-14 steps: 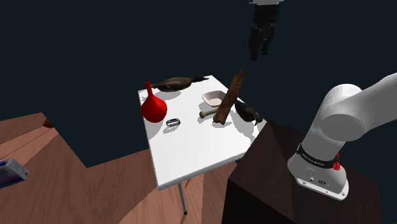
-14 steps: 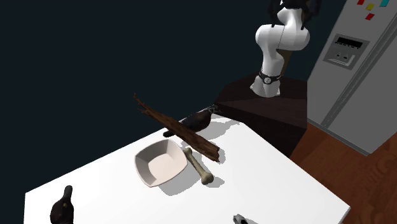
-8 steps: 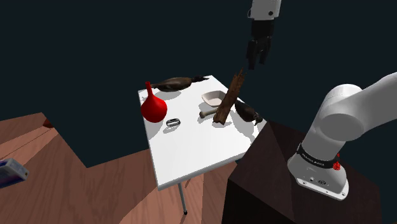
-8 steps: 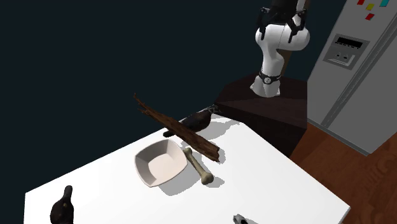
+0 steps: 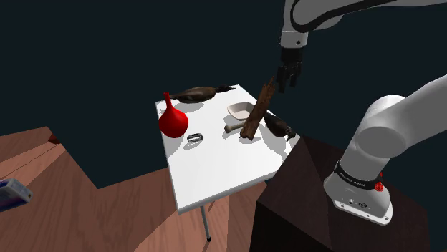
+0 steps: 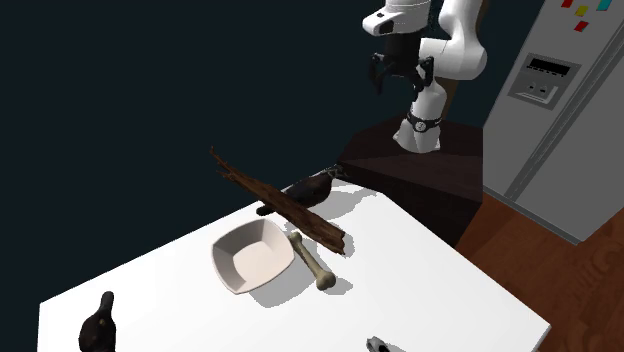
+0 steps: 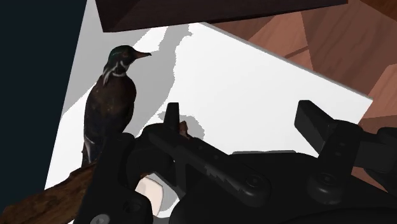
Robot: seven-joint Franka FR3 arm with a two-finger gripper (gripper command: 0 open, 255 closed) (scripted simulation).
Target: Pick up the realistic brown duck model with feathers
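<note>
Pincer (image 5: 285,87) of mine hangs in the air with its three black fingers spread apart and nothing between them, well above the white table (image 5: 222,172) on the side nearest my stand (image 5: 315,207). From the second exterior view the pincer (image 6: 398,86) sits high over the dark stand (image 6: 420,170), clear of everything below. Looking down along the pincer (image 7: 242,121), I see the duck (image 7: 111,105) lying on its side on the table (image 7: 254,89): brown body, dark green head with white markings, beak in profile. That duck (image 5: 278,127) lies at the table corner closest to my stand, just beside a leaning piece of brown driftwood (image 5: 256,114) (whether the two touch I cannot tell). Across the table the duck (image 6: 312,188) shows behind the driftwood (image 6: 290,208), with a white bowl (image 6: 252,258) and a pale bone (image 6: 315,262) on the other side of the wood. A red vase (image 5: 172,120) stands well apart from the duck at the opposite edge. A grey fridge (image 6: 560,110) rises beyond the stand.
</note>
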